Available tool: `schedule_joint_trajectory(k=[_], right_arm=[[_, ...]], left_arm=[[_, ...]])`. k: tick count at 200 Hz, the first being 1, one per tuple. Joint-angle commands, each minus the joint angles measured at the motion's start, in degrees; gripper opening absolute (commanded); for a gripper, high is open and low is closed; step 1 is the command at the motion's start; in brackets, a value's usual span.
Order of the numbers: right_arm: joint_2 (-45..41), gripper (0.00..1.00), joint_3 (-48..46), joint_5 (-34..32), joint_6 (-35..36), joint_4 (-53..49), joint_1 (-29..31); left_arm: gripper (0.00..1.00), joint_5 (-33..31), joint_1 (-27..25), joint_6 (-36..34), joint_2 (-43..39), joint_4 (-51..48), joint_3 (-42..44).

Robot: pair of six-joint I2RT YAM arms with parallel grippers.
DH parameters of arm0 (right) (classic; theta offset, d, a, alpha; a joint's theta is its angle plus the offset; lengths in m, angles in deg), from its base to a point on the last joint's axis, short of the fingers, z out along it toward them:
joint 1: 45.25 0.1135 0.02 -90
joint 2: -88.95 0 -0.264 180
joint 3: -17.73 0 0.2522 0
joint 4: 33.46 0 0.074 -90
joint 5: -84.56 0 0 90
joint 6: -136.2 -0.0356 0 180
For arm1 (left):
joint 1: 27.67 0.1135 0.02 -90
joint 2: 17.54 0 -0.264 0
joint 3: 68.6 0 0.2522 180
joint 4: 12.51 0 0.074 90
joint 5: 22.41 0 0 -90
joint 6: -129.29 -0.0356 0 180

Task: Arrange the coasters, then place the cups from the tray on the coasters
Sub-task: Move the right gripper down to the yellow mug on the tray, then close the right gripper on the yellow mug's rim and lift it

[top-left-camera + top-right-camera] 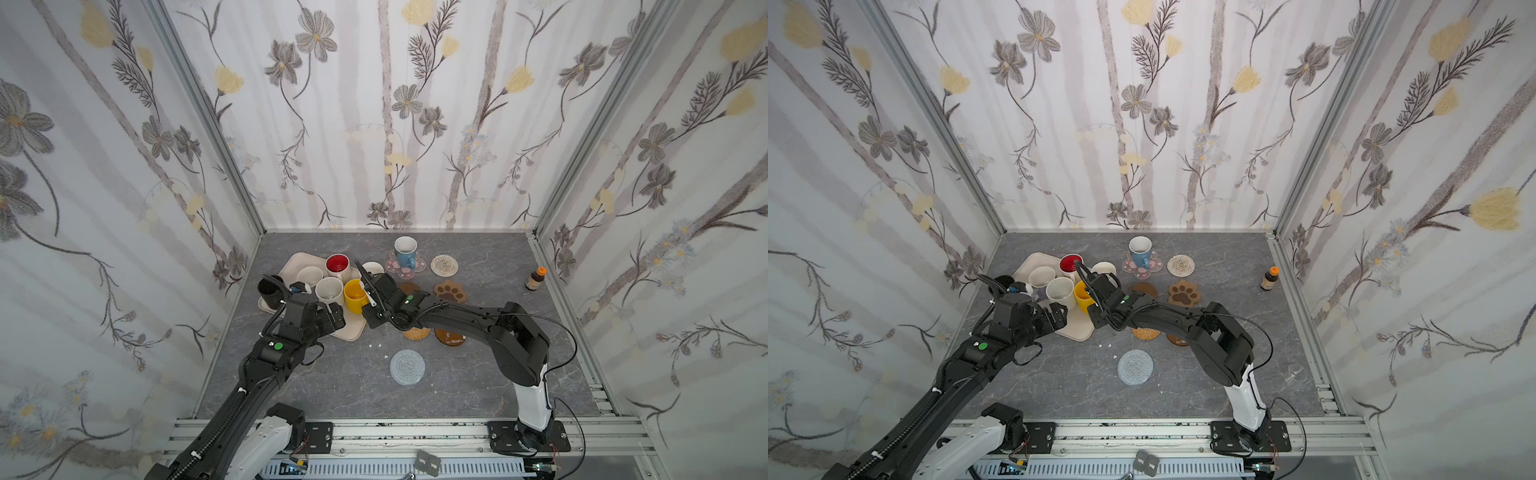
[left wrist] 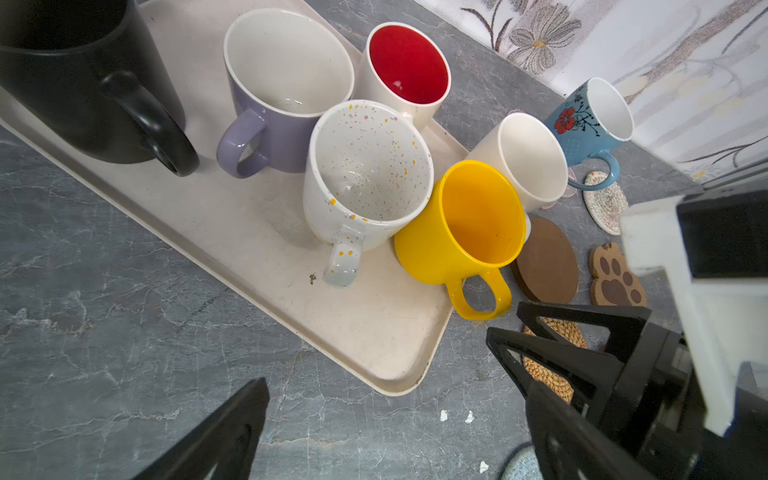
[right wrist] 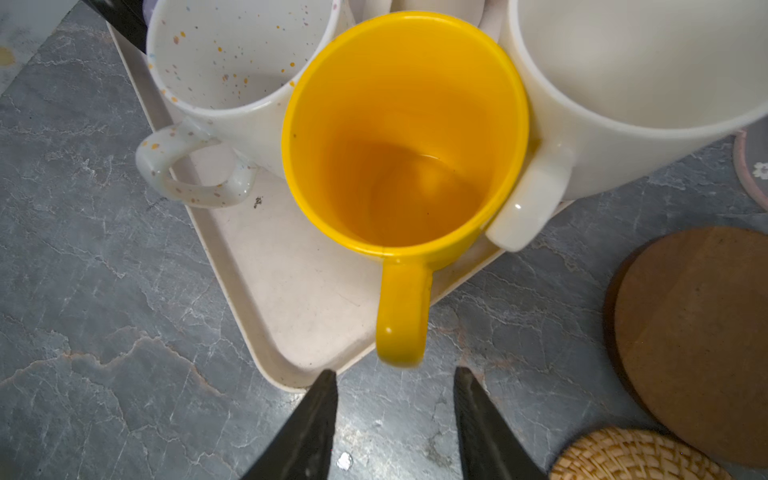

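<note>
The cream tray [image 1: 297, 259] holds the black [image 1: 269, 293], lavender [image 2: 286, 83], red-inside [image 1: 337, 265], speckled white [image 1: 329, 291], yellow [image 1: 354, 296] and plain white [image 1: 372, 269] cups. A light blue cup [image 1: 405, 251] stands on the pink blossom coaster [image 1: 419, 267]. My right gripper [image 3: 395, 374] is open at the tray's near corner, with the yellow cup's handle [image 3: 401, 316] just ahead of its tips and not touched. My left gripper [image 2: 399, 386] is wide open above bare table beside that corner, holding nothing.
On the table lie a white woven coaster [image 1: 444, 265], a brown disc [image 1: 409, 287], the paw coaster [image 1: 450, 291], a tan rattan coaster [image 1: 416, 333], a second brown disc [image 1: 451, 338] and a grey woven coaster [image 1: 407, 366]. A small brown bottle [image 1: 535, 278] stands by the right wall.
</note>
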Motion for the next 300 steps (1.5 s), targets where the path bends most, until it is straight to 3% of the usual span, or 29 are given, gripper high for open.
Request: schedule_joint_trajectory(k=[1, 55, 154, 224, 300], right_arm=[[1.86, 0.45, 2.27, 0.84, -0.07, 0.63, 0.00], [7.08, 0.40, 8.18, 1.37, 0.08, -1.06, -0.18], [8.56, 0.12, 9.87, 1.55, 0.07, -2.27, -0.71], [4.99, 0.01, 7.18, 2.34, 0.17, -0.45, 0.34], [-4.42, 0.00, -0.45, 2.19, -1.17, 1.70, 1.18]], left_arm=[[0.99, 0.26, 1.00, -1.29, 1.06, 1.64, -0.97], [0.99, 0.74, 3.01, -3.43, 3.57, 2.19, -2.26], [0.99, 0.85, 4.18, -6.19, 4.13, 2.46, -2.94], [0.99, 2.48, 4.20, -6.69, 0.82, 1.97, -2.81], [0.96, 4.59, 3.51, -6.83, 0.89, -1.33, -6.57]])
